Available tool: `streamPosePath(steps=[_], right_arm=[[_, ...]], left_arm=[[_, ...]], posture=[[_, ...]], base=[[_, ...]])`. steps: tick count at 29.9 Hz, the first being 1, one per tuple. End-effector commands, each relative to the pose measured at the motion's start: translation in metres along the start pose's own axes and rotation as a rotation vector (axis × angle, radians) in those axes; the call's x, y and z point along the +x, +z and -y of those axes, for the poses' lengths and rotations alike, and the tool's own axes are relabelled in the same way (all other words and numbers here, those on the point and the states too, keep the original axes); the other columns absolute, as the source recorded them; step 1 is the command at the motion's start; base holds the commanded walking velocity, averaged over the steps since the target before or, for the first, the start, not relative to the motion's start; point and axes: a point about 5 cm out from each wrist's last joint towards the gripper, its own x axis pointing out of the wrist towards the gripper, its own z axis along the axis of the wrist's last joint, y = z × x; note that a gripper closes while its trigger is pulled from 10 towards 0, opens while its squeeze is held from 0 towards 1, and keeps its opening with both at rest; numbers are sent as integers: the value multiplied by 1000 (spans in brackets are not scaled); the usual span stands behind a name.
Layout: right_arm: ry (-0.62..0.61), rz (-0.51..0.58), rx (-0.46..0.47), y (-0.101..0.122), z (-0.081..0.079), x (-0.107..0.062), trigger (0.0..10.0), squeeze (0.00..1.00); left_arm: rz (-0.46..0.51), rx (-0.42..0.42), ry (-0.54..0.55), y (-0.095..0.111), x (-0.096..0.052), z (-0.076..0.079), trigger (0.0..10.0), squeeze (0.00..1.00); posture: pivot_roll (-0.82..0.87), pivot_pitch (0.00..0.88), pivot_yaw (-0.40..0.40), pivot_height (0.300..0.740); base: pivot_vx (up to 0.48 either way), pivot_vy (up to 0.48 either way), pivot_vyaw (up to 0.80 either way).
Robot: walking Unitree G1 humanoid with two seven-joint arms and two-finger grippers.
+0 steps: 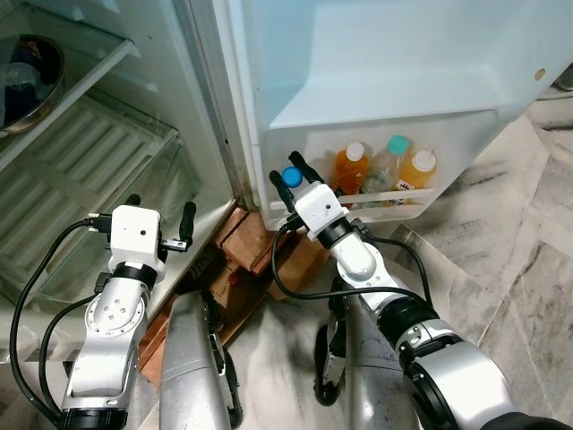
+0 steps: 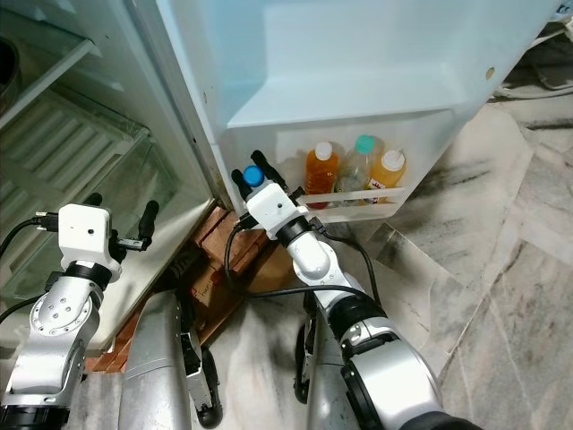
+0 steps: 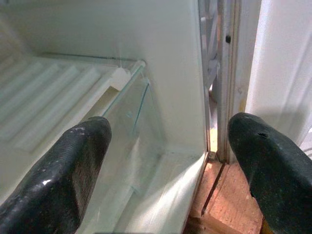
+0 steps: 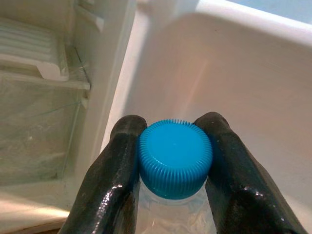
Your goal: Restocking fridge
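Three plastic bottles stand in the white fridge door's bottom rack [image 1: 394,193]: two orange-juice bottles with white caps [image 1: 350,167] [image 1: 419,170] and a clear teal-capped one [image 1: 391,161] between them. Beside them, at the rack's hinge end, the right gripper [image 1: 291,176] pinches a clear blue-capped bottle [image 4: 174,158] at its neck. The left gripper [image 1: 159,219], fingers spread, hovers before the glass-fronted crisper drawer [image 3: 131,141].
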Motion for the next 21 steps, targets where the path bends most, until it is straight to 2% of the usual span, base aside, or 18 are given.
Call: streamPosePath(steps=[1, 8, 12, 21], right_arm=[[21, -12, -6, -2, -6, -1, 10000, 0], [-41, -138, 45, -13, 1, 4, 10000, 0], [-127, -247, 72, -23, 21, 6, 10000, 0], [-124, -361, 75, -33, 33, 3, 10000, 0]], left_arm=[[-9, 24, -6, 0, -6, -2, 10000, 0], [-21, 29, -13, 0, -12, -2, 10000, 0], [-27, 30, -21, 0, -10, -2, 10000, 0], [-37, 25, -29, -1, -8, 1, 10000, 0]], posture=[[196, 312, 18, 547], [201, 333, 27, 547], [196, 348, 33, 547], [180, 350, 29, 547]], base=[[0, 0, 0], [0, 0, 0], [0, 0, 0], [0, 0, 0]])
